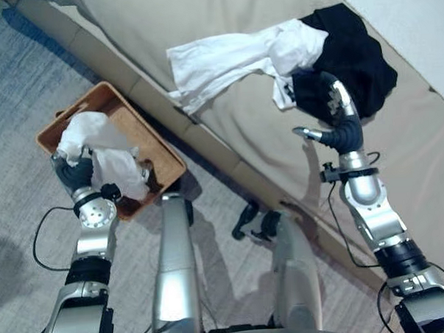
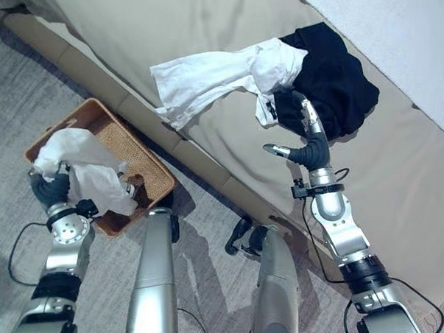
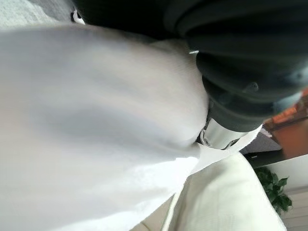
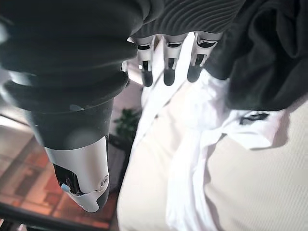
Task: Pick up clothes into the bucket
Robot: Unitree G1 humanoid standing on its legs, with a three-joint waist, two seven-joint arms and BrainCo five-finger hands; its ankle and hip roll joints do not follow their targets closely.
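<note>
Beige sofa (image 1: 398, 151) over grey carpet (image 1: 13, 109)

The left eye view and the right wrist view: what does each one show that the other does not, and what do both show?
Left eye view alone: the brown basket on the carpet, with the left hand shut on a white cloth over it.

Right wrist view alone: a green potted plant beyond the sofa's edge.

Shared: the right hand, open above the beige sofa, close to the black garment and the white shirt lying there.
</note>
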